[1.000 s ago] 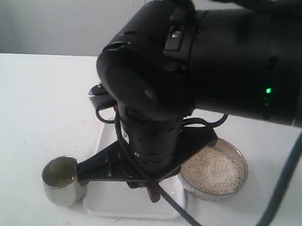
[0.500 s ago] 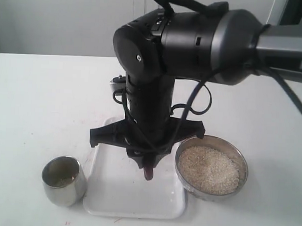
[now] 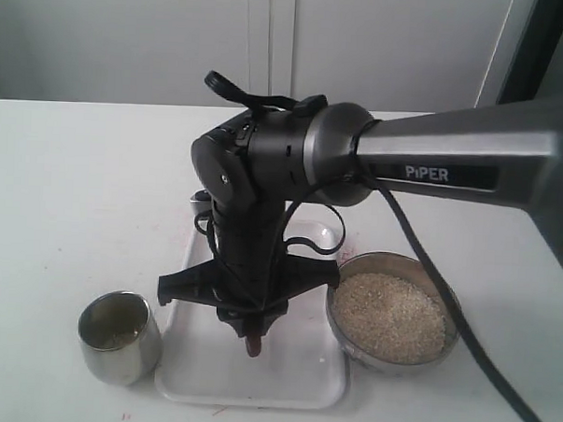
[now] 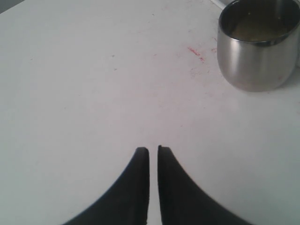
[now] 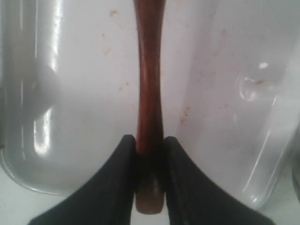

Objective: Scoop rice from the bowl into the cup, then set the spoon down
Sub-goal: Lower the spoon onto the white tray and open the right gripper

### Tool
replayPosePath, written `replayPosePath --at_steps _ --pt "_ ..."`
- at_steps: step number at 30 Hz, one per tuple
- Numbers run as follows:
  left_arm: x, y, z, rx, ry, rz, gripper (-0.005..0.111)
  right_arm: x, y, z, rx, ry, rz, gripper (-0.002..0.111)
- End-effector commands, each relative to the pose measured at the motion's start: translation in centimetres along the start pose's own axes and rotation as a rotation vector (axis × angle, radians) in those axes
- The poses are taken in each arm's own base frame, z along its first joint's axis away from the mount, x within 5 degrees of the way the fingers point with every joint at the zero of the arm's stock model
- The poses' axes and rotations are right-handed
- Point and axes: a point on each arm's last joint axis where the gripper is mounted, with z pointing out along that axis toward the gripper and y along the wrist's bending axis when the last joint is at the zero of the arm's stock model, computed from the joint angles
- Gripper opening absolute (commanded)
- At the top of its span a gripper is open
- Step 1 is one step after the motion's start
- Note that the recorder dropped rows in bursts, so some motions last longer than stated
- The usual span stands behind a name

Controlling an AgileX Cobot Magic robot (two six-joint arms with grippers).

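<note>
My right gripper (image 3: 253,329) (image 5: 150,140) points down over the white tray (image 3: 298,366) and is shut on the spoon's slim reddish-brown handle (image 5: 149,89). Only a dark red end of the spoon (image 3: 253,345) shows below the fingers in the exterior view; its oval bowl is hidden. The steel cup (image 3: 118,337) (image 4: 259,47) stands left of the tray with some pale grains inside. The wide steel bowl (image 3: 343,343) sits right of the tray, holding a heap of rice (image 3: 391,315). My left gripper (image 4: 153,150) hovers over bare table near the cup, its fingers nearly touching with nothing between them.
The white tray (image 5: 79,103) is shallow with raised rims and a few specks on it. The right arm's black wrist and cable (image 3: 263,201) rise above the tray between cup and bowl. A white table (image 3: 67,192) stretches out on the left.
The right arm has drawn back from the camera, bringing the spoon to the middle of the tray and lower. Cup and bowl have not moved.
</note>
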Motion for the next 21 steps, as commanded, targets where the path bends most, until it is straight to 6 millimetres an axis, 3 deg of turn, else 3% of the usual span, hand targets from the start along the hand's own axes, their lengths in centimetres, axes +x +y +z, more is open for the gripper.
replayPosePath --at_steps 1,9,18,21 --pt "0.7 -0.2 0.1 0.021 0.057 -0.009 0.014 -0.4 0.0 0.1 -0.004 -0.011 0.001 0.000" --pt "0.7 -0.2 0.1 0.021 0.057 -0.009 0.014 -0.2 -0.2 1.7 0.045 0.046 0.029 0.000" --pt "0.7 -0.2 0.1 0.021 0.057 -0.009 0.014 -0.2 -0.4 1.7 0.064 0.044 0.023 0.000" --pt "0.7 -0.2 0.1 0.021 0.057 -0.009 0.014 -0.2 -0.5 1.7 0.075 0.041 0.017 0.006"
